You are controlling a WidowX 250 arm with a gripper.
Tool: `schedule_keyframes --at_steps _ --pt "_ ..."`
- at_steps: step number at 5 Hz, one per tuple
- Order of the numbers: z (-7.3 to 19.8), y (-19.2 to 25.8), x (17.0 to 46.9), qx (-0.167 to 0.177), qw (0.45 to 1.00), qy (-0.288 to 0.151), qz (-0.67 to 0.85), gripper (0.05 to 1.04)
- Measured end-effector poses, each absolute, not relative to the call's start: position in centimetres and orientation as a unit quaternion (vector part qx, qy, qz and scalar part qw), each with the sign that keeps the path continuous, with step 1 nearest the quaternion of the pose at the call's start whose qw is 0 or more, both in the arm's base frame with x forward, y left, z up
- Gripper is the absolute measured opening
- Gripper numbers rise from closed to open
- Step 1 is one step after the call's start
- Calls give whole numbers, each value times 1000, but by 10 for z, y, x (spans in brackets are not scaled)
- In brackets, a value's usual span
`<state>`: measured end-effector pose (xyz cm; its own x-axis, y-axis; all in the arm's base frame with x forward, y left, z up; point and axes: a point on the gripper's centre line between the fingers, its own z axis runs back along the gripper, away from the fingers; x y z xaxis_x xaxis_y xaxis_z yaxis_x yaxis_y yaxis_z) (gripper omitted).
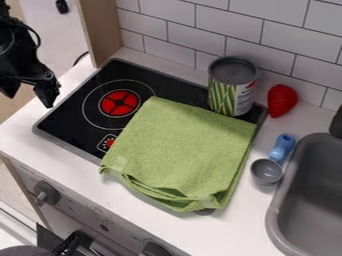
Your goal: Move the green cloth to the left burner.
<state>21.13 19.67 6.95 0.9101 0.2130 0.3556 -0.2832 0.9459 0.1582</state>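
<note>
The end effector (pixel 29 92) hung spread beyond the left edge of the stovetop (pixel 63 117); approach seemed due, then gripping the green cloth (pixel 184 145).

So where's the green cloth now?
In the camera view, the cloth lies across the right side of the stove, past its front edge, in front of the can.
</note>
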Motion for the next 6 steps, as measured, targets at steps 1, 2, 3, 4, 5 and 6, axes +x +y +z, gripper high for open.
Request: schedule_keyframes --at_steps 1,2,3,4,5,6 --pt "63 194 209 94 974 -158 133 997" --pt "65 184 209 75 977 -127 153 997" --pt "79 173 214 61 974 -106 189 997" --pt "96 147 217 51 972 -91 212 997" --pt "105 110 224 24 973 -105 206 998" --pt "104 70 228 4 972 -90 217 967"
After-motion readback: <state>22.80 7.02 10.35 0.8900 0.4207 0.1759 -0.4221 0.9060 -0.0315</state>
